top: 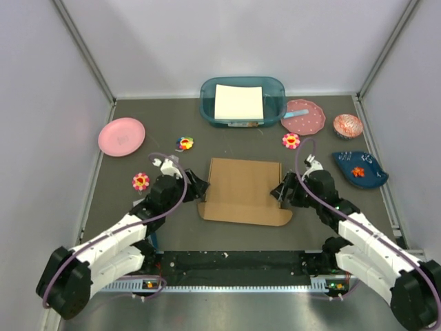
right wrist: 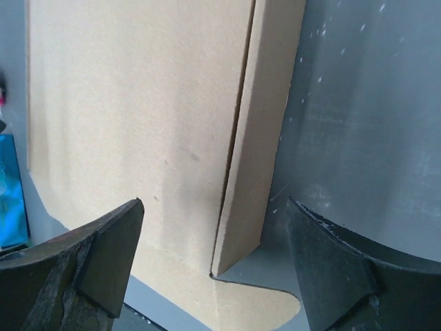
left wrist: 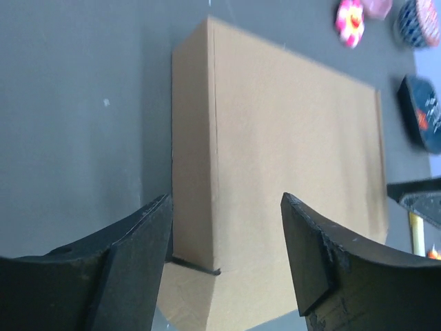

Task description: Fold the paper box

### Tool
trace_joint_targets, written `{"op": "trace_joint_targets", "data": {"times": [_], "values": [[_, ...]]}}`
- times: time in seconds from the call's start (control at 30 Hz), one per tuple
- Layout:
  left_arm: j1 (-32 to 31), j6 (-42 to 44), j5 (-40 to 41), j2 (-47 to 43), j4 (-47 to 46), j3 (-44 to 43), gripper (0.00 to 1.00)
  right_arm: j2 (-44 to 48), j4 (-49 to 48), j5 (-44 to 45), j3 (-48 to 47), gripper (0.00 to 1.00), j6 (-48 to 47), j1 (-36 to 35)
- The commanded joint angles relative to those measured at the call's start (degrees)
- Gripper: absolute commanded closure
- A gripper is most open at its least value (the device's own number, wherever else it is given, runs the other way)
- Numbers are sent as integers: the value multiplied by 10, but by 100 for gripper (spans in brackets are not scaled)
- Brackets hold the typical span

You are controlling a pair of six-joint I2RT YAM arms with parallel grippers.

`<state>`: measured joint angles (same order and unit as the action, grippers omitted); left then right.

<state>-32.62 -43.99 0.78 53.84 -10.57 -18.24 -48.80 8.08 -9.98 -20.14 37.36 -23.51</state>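
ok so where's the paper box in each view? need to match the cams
Top external: paper box at the centre of the frame.
Left wrist: paper box fills the centre and right.
Right wrist: paper box fills the left and centre.
Shared landmark: the near flap, along the box's lower edge in all three views.
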Motion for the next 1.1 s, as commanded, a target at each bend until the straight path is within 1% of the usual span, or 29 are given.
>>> {"op": "trace_joint_targets", "data": {"times": [0.0,0.07,0.1,0.17,0.2,0.23,0.27,0.3,0.33,0.4,0.43,0.5,0.53,0.7,0.73,0.83,1.07], "values": [[1,9,89,-58,46,-42,30,57,58,71,-48,19,-11,0],[10,0,129,-64,64,-38,31,84,70,96,-39,27,2,0],[14,-10,135,-59,70,-37,33,91,70,98,-33,42,9,0],[27,-18,136,-33,78,-37,44,99,71,98,-18,58,17,0],[32,-25,132,-22,78,-35,47,98,71,98,-14,73,20,0],[38,-29,127,-1,74,-33,55,93,70,96,-7,79,21,0],[40,-23,108,10,52,-30,59,90,70,95,-4,86,22,0],[41,-22,103,20,44,-28,62,86,69,91,-2,97,24,0],[41,-22,99,40,38,-29,66,78,64,85,4,100,24,0],[42,-16,78,59,19,-31,70,72,60,81,9,100,25,1],[42,-15,71,72,11,-31,75,68,52,77,18,100,26,0],[42,-10,42,83,-18,-28,79,63,38,71,27,100,28,0],[42,-9,35,93,-22,-28,82,59,33,64,29,100,29,0],[42,-3,-5,115,-60,-22,87,29,-2,44,39,100,29,0],[42,-3,-5,119,-63,-22,87,27,-7,39,40,100,29,0],[42,3,-38,127,-53,-27,90,21,-17,32,41,100,30,0],[42,-1,-60,126,-66,-6,94,26,-25,11,36,100,28,0]]}}
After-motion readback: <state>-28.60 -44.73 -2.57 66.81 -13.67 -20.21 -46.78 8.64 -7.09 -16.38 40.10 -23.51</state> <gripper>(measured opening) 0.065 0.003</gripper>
